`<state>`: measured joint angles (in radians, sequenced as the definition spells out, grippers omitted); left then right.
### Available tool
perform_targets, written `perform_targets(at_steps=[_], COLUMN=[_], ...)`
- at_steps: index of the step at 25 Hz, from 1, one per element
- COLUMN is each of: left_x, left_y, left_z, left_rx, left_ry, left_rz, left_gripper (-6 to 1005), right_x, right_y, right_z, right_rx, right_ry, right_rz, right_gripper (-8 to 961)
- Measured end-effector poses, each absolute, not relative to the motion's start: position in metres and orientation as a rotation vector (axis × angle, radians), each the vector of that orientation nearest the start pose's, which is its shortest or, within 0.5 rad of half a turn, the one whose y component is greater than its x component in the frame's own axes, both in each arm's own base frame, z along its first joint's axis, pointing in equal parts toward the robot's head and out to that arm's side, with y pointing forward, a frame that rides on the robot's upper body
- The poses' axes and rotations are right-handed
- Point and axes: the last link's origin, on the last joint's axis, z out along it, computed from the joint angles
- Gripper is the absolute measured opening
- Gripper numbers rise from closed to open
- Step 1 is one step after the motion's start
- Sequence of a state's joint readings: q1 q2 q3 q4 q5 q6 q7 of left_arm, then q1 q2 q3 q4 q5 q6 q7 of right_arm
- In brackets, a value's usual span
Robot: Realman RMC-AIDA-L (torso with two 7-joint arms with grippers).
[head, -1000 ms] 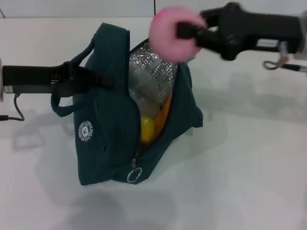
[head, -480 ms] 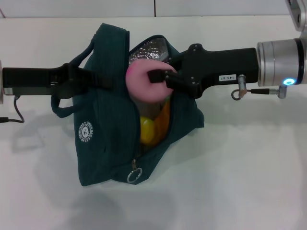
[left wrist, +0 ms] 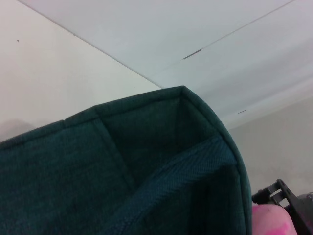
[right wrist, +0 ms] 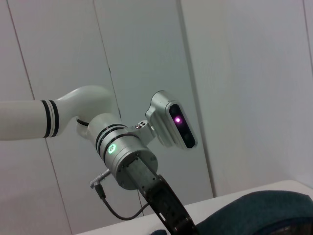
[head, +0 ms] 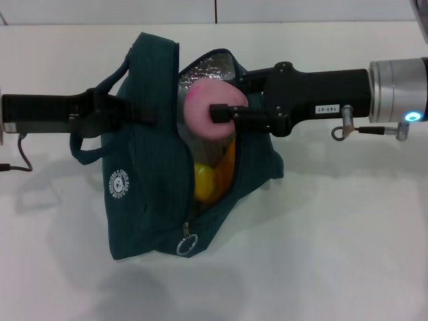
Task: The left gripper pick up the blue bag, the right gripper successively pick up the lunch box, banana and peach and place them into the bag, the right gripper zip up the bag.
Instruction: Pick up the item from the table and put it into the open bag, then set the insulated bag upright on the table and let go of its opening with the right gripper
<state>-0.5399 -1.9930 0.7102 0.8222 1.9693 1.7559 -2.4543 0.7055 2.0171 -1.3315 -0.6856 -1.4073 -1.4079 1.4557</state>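
Peach (head: 207, 110) in right gripper (head: 217, 112) over blue bag (head: 144, 194); label "143-07".

A plain white worktop (head: 348, 234) fills the scene under soft, even light. Behind it stands a wall (right wrist: 234, 73) of pale grey panels with thin vertical seams.

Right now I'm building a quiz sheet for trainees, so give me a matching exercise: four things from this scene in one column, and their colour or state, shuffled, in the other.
Things:
1. peach
2. blue bag
3. left pincer
4. zipper ring pull

States:
A. hanging at the bag's near end
B. shut on the bag's side panel
C. pink, held over the opening by the right pincer
D. unzipped, foil lining showing

Pairs: 1-C, 2-D, 3-B, 4-A
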Motion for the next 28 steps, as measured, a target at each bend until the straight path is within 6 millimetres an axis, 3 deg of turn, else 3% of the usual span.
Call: perform_targets(at_steps=[2, 13, 18, 24, 28], left_x=[-0.242, -0.242, -0.243, -0.244, -0.244], left_y=[0.334, 0.334, 0.333, 0.332, 0.332], left_z=[0.058, 0.057, 0.057, 0.056, 0.055], left_rx=[-2.466, -2.465, -2.463, -2.467, -2.467], left_ry=[-1.861, -1.864, -1.866, -1.862, -1.868], left_rz=[-0.795, -0.796, -0.796, -0.797, -0.799], left_gripper=[41, 42, 42, 42, 42], right_x=[0.132, 0.129, 0.134, 0.152, 0.153], right_y=[0.368, 0.37, 0.378, 0.392, 0.397], right_z=[-0.028, -0.025, -0.009, 0.01, 0.012], right_rx=[-2.924, -2.927, -2.849, -2.756, -2.784], right_ry=[0.279, 0.302, 0.371, 0.553, 0.617], right_rz=[0.938, 0.932, 0.97, 0.926, 0.81], right_gripper=[419, 661, 852, 849, 847])
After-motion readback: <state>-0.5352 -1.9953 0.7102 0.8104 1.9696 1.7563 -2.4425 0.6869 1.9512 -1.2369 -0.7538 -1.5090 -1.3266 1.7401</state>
